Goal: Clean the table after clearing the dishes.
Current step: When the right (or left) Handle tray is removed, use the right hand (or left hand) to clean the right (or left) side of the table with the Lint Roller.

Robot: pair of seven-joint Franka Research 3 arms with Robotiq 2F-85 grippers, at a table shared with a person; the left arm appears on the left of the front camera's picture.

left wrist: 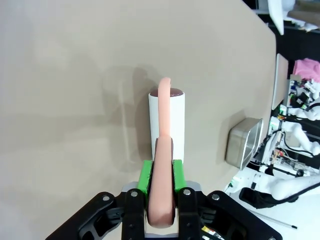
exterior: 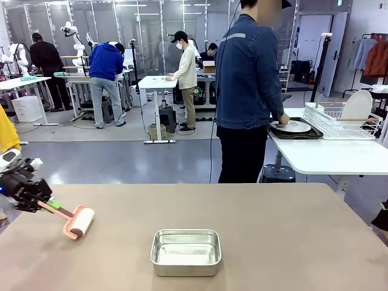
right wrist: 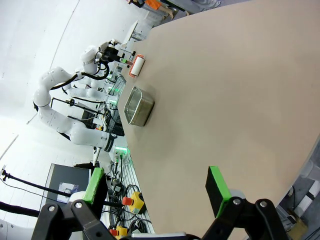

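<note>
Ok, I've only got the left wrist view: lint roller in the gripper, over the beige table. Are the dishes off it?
Observer: Yes. In the front view the person stands at the white side table, with a hand on a white plate that lies on a dark tray.
Operator: I see a steel pan side-on. Anything in it?
Observer: The steel pan looks empty. It sits on the beige table near the robot's edge, to the right of the lint roller.
Operator: And the right gripper?
Observer: The right gripper is open, holding nothing, above the table.
</note>
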